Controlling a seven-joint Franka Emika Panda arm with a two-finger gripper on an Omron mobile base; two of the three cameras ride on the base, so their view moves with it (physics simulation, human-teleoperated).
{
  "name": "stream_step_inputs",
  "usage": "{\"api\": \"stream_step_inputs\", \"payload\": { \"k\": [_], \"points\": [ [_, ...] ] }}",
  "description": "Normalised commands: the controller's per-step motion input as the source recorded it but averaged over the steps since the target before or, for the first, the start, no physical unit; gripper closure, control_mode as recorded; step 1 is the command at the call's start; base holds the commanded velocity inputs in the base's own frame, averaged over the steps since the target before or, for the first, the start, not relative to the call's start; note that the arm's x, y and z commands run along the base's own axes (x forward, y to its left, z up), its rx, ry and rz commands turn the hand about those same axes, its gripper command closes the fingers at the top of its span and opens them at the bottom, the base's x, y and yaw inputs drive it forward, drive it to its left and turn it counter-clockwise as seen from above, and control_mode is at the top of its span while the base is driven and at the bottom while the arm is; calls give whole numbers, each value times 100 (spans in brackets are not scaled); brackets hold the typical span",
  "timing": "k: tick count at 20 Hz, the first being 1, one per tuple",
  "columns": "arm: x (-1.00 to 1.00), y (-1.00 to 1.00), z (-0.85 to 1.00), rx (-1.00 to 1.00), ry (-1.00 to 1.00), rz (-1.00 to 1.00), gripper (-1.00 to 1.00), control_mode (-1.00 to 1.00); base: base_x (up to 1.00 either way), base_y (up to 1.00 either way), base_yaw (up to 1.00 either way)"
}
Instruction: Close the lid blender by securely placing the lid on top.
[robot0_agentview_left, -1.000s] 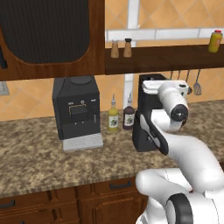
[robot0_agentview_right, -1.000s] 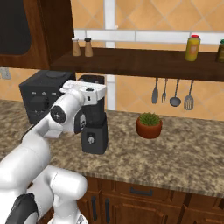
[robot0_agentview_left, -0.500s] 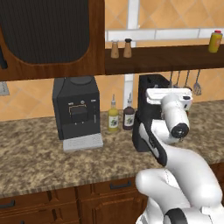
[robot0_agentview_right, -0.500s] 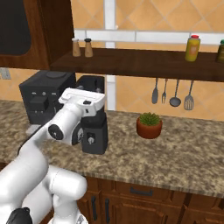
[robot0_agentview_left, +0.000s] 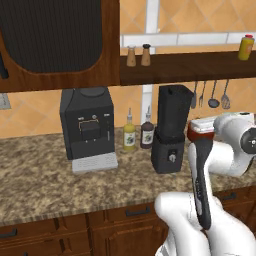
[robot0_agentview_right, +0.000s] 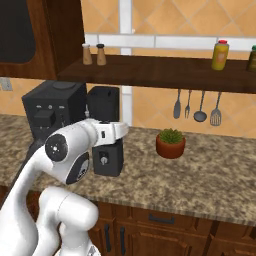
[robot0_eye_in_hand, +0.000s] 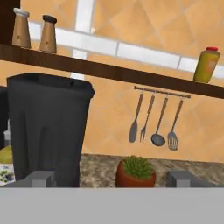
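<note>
Quick update from the remote desk. Vs a sec ago, the arm has swung off to the right of the blender (robot0_agentview_left: 169, 134) in the left base cam; before that it was parked right in front of the jar w/ the hand up at the jar's top. Now the whole blender is in plain sight on the counter (robot0_agentview_left: 45, 175). The gripper (robot0_eye_in_hand: 111, 179) has gone from part-closed to wide open: in the hand cam the two fingertips (robot0_eye_in_hand: 41, 177) sit far apart w/ nothing between them, so it's holding nothing.

The lid (robot0_agentview_left: 175, 89) is on top of the jar, dark on dark, and it looks level and matched to the rim. I can't see how tightly it's seated. In the hand cam the jar is at the left, lid at its top edge.

Containers: can't see inside the jar, too dark and capped. The red-brown pot (robot0_eye_in_hand: 134, 177) has a small green plant in it and stands on the counter right of the blender. Two bottles (robot0_agentview_left: 138, 134) stand just left of the blender base, contents unclear. The coffee machine (robot0_agentview_left: 86, 122) stands further left.
</note>
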Motion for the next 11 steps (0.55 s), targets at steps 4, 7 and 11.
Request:
{"api": "stream_step_inputs", "payload": {
  "k": [4, 7, 11],
  "points": [
    [-91, -52, 16, 0, 27, -1, -100, -100, 0, 0, 0],
    [-86, -65, 30, 7, 10, -6, -100, -100, 0, 0, 0],
    [-37, -55, 26, 19, 1, -1, -100, -100, 0, 0, 0]
  ]
}}
